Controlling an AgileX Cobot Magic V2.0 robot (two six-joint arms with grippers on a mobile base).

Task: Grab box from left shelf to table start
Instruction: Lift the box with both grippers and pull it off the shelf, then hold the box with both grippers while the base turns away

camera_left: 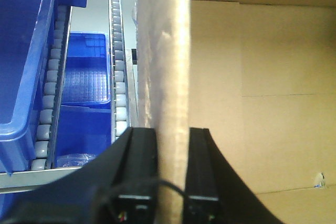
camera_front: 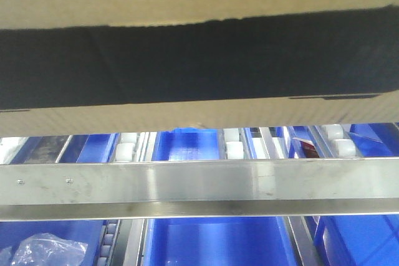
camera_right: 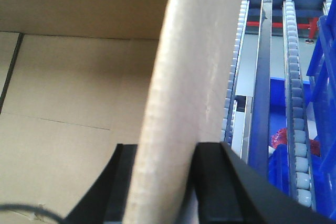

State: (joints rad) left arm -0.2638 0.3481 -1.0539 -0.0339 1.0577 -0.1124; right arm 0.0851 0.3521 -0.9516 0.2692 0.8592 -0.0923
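The box point(camera_front: 199, 60) held by both walls.
The left tool point(camera_left: 172, 136) and right tool point(camera_right: 165, 151) each clamp one wall; left shelf point(camera_front: 199, 182), blue bins point(camera_front: 212, 241) below.

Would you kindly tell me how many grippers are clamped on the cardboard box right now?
2. The left gripper pinches one upright wall of the box; the right gripper pinches the opposite wall. Both arms show, so none is hidden.
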